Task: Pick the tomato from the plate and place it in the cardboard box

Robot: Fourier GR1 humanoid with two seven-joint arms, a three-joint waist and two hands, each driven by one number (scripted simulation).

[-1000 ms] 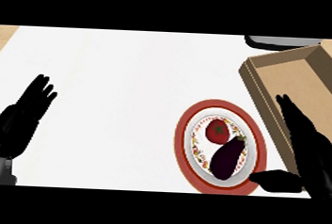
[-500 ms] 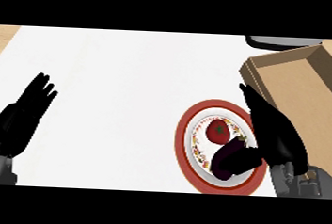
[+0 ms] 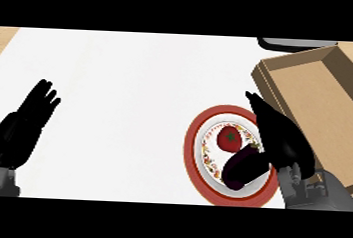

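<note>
Head view: tomato (image 3: 229,138) on plate (image 3: 194,142) nr worktop's right edge, touching eggplant (image 3: 242,164). Prob light, smooth, bruisable; take round sides. Right hand (image 3: 280,134) fingers straight, holding nothing; left hand (image 3: 22,127) spread, resting. Box (image 3: 314,92) beside plate.

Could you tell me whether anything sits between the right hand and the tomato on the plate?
Nothing visible does: the right hand hangs just right of the tomato. The eggplant lies beside it on the plate.

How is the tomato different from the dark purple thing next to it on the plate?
The tomato is red, round and has a green top; the eggplant is dark purple, nearly black, and long. The tomato looks smaller than the eggplant. The tomato sits higher in the view, the eggplant slants below it. Both lie on the red-rimmed plate, beside the right robot hand.
</note>
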